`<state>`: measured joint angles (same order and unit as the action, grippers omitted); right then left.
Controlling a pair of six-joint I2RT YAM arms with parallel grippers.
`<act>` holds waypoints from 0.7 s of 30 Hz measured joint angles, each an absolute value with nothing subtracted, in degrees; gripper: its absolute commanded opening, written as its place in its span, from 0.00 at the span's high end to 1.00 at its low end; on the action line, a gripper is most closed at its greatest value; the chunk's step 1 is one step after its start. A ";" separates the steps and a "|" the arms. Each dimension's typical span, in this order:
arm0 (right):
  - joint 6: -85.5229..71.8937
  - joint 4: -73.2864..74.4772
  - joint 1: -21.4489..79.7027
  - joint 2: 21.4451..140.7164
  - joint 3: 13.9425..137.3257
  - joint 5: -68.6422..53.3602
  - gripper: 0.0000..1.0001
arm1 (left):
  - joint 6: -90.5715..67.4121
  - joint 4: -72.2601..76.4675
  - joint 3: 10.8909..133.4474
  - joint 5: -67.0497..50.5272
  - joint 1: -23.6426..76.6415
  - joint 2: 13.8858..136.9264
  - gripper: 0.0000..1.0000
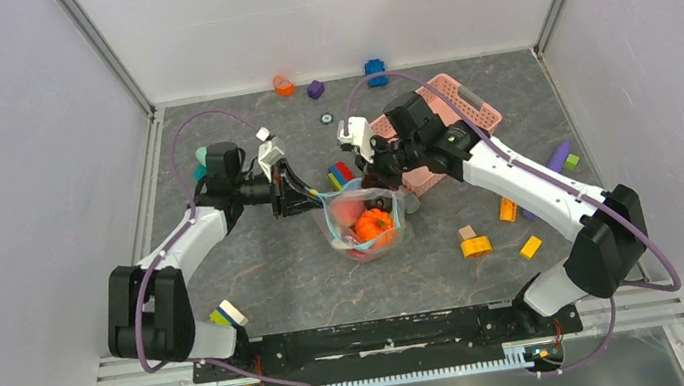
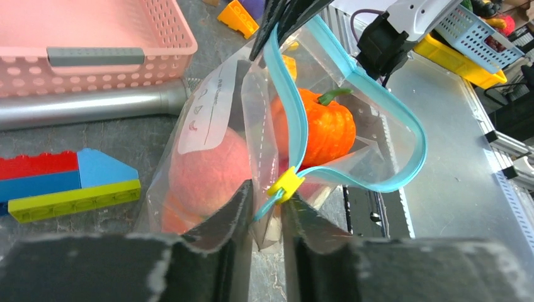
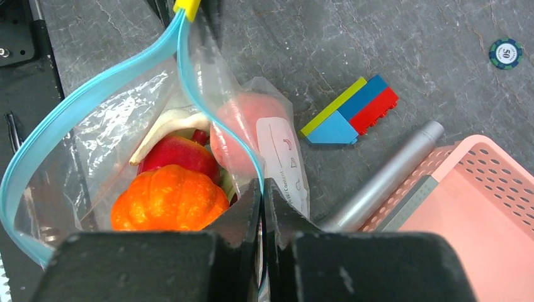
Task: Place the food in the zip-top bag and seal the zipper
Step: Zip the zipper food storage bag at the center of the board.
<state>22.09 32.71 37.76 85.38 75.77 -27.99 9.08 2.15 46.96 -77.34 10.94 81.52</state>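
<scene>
As both arms rise from their bases at the near edge of the grey marbled table (image 1: 280, 282), each bends inward at the elbow. The forearms converge so the wrists face one another at mid-table.

Near right: a yellow building block (image 1: 475, 246) with a small tan block (image 1: 466, 232) just behind it.

Mid-table: the clear crinkly zip-top bag (image 1: 362, 220). Its body lies on the near side of the grippers and its mouth edge is stretched between them.

- Left gripper (image 2: 267, 195): fingers nearly closed, pinching one end of the teal-blue zipper strip (image 2: 295, 119) just below its yellow slider tab (image 2: 286, 184).
- Right gripper (image 3: 262, 192): fingers pressed together on the opposite end of the same strip.
- The strip bows into an open loop between the two pinch points; the mouth is unsealed.
- Inside the bag: an orange toy pumpkin (image 3: 167, 198), a red toy apple (image 3: 179, 154), a white curved piece (image 3: 167, 123) and a peach-pink ball (image 3: 242, 129) against the white label patch (image 3: 283, 154).

Just beyond the bag: a flat red, blue and lime block assembly (image 3: 352, 113) and a silver metal cylinder (image 3: 384, 179), the cylinder just beside the pink perforated plastic basket (image 3: 478, 201). A green poker chip (image 3: 505, 53) lies apart.

Far edge: orange block (image 1: 283, 85), purple block (image 1: 315, 89), blue block (image 1: 376, 72).
</scene>
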 measured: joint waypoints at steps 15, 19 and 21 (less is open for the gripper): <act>25.74 34.87 37.76 83.18 77.54 -25.63 0.18 | 7.01 -0.67 42.30 -70.30 18.85 61.12 0.98; 28.18 34.65 37.74 78.98 77.54 -30.39 0.05 | 4.69 -0.73 42.30 -65.82 22.09 57.52 0.98; 29.10 34.02 37.74 76.49 77.54 -32.84 0.02 | 3.95 -1.02 42.30 -63.86 23.00 56.93 0.98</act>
